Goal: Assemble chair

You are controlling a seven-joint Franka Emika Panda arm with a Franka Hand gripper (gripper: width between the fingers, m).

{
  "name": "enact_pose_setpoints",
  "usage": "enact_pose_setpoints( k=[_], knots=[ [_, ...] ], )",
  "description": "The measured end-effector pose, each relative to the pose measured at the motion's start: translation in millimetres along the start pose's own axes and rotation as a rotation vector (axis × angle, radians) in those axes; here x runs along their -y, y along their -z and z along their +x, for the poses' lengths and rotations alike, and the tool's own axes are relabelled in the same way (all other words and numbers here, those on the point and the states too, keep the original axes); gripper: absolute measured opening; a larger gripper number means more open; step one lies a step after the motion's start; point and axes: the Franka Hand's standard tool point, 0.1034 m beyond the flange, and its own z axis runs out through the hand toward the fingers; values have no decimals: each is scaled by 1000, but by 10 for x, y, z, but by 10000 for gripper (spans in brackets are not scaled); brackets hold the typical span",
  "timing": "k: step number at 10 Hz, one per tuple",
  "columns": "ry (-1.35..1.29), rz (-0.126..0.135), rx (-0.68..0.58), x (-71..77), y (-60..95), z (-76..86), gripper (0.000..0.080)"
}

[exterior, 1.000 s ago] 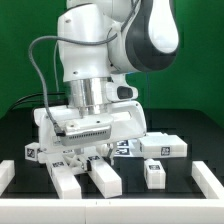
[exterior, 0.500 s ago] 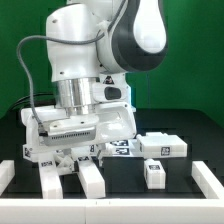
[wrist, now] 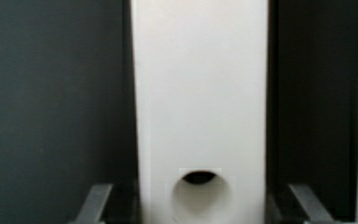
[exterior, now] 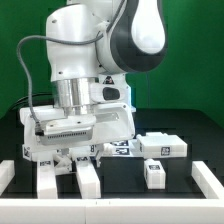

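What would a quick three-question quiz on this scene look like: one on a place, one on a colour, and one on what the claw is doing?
1. Where is the small tagged block?
A. On the table, to the exterior view's right of the gripper
B. On top of the arm
C. Between the gripper's fingers

2. What colour is the table top?
A. White
B. Black
C. Green

3. What is the gripper doing?
A. Hanging open high above the table
B. Closed on a white bar that has a round hole
C. Closed on a red ball

Answers:
1 A: the block sits on the table on that side.
2 B: the surface under the white parts is black.
3 B: in the wrist view, the fingers flank the bar on both sides.
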Motion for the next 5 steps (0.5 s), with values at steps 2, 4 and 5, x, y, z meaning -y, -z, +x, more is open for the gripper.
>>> enact_pose_setpoints(
  k=[2, 4, 5],
  knots=[
    [2, 4, 1, 2, -9, -8, 285],
    [38, 17, 4, 3, -22, -1, 285],
    [49, 23, 3, 21, -26, 13, 285]
  ],
)
